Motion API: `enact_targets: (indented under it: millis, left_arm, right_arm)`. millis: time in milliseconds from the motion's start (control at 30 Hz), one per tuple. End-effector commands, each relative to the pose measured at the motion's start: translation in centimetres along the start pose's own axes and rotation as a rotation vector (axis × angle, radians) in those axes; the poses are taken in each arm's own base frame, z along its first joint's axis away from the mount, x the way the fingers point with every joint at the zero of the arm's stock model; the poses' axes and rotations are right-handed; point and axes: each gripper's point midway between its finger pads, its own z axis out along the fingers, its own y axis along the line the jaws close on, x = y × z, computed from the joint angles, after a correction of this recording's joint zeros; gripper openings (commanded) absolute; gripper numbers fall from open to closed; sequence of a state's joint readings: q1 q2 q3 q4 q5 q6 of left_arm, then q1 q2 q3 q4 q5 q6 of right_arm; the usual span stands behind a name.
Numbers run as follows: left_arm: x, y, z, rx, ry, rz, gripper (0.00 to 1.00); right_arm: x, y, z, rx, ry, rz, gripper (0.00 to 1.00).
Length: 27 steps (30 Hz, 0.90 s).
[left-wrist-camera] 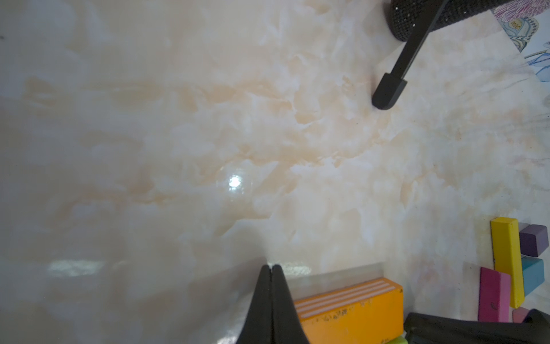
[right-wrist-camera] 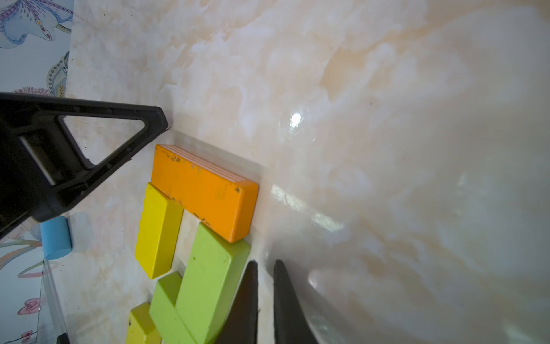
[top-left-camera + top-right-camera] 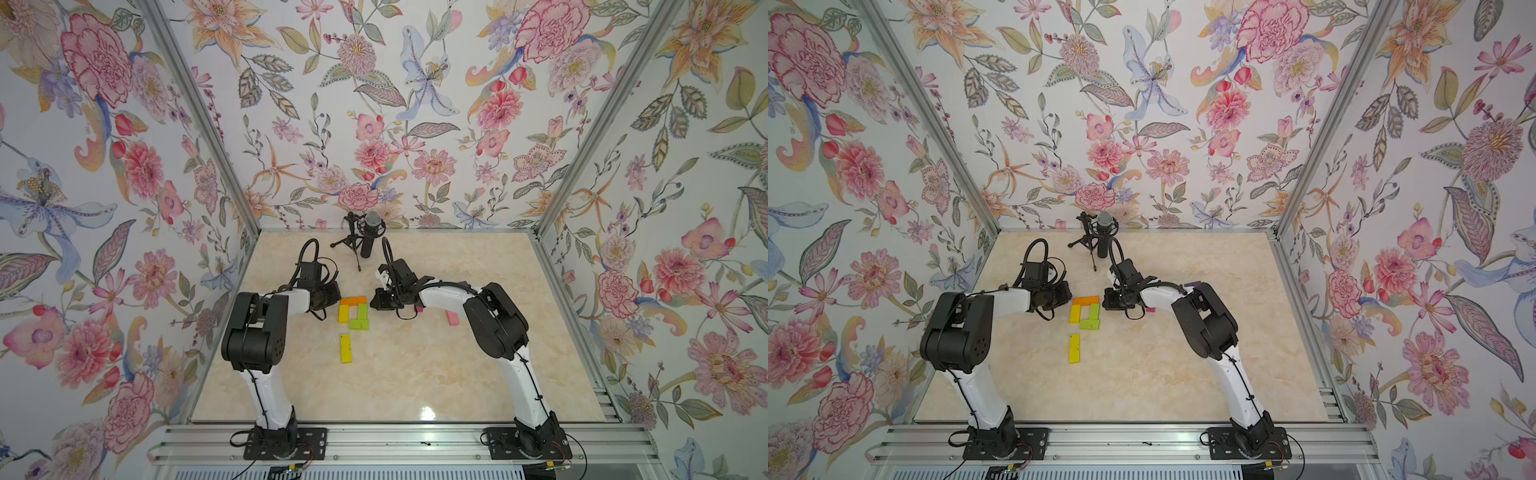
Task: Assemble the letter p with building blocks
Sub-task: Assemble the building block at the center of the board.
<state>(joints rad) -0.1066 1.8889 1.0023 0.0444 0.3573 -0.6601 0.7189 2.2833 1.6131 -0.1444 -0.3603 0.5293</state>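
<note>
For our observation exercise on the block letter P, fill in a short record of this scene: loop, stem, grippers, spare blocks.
Loop: orange block on top, short yellow block left, two lime green blocks right and bottom.
Stem: long yellow block lies apart, below the loop.
Left gripper: shut, empty.
Right gripper: barely open, empty.
Spare: pink block right of the loop.

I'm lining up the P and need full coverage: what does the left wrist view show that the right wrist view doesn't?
Only left wrist: spare yellow block, purple block, teal block, magenta block, and the microphone's tripod leg. Only right wrist: the loop's yellow block and most of the two lime green blocks. Both: the orange block and the marble table.
</note>
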Motion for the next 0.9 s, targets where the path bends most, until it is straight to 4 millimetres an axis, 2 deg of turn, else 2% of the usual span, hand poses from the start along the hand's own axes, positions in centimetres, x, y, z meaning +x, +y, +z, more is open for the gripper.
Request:
enact_targets:
  millis: [0, 267, 500, 867]
  left_arm:
    - [0.2, 0.4, -0.1, -0.011, 0.018, 0.014, 0.00]
    - [0.5, 0.7, 0.0, -0.013, 0.027, 0.014, 0.00]
    - [0.7, 0.7, 0.2, -0.012, 0.032, 0.013, 0.00]
    - [0.4, 1.2, 0.1, -0.038, 0.029, 0.009, 0.00]
  right_arm:
    - [2.4, -0.4, 0.5, 0.022, 0.070, 0.027, 0.12]
    - [2.5, 0.4, 1.2, -0.006, 0.078, 0.023, 0.12]
    - [2.4, 0.3, 1.4, -0.002, 0.077, 0.031, 0.12]
    - [0.6, -0.8, -0.1, 0.079, -0.003, 0.033, 0.13]
